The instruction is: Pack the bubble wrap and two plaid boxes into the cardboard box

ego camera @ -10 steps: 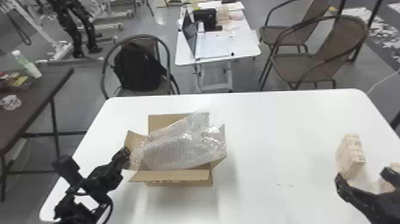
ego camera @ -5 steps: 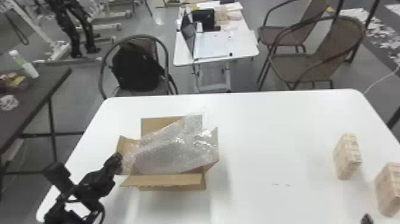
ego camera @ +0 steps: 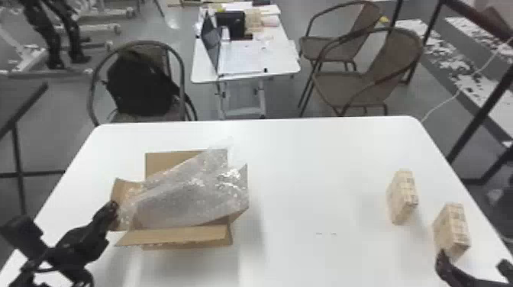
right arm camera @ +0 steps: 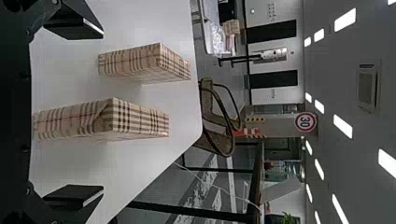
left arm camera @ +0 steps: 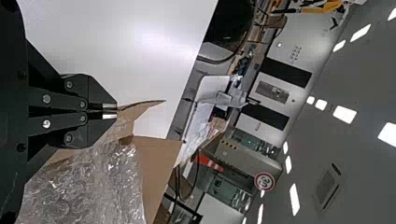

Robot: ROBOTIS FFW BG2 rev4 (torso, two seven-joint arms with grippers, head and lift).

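My left gripper [ego camera: 113, 208] is at the left flap of the open cardboard box [ego camera: 183, 234]. In the left wrist view this gripper [left arm camera: 116, 111] is shut on the flap's edge [left arm camera: 140, 108]. Bubble wrap [ego camera: 191, 198] bulges up out of the box, over its far right corner. Two plaid boxes stand at the table's right: the farther [ego camera: 402, 198] and the nearer [ego camera: 452, 231]. Open wide, my right gripper [ego camera: 473, 263] is at the robot's side of the nearer one. From the right wrist, nothing is held in the gripper [right arm camera: 102, 112]; the nearer plaid box [right arm camera: 93, 119] shows between its fingers.
The white table [ego camera: 313, 171] has a wide bare stretch between the cardboard box and the plaid boxes. Behind it are a chair with a black backpack [ego camera: 141, 84], a small table with a laptop [ego camera: 212, 42], and brown chairs [ego camera: 366, 84].
The head view has shifted toward the right. My right gripper drew back from the plaid boxes, then came up to the nearer one again. The left gripper has stayed at the flap.
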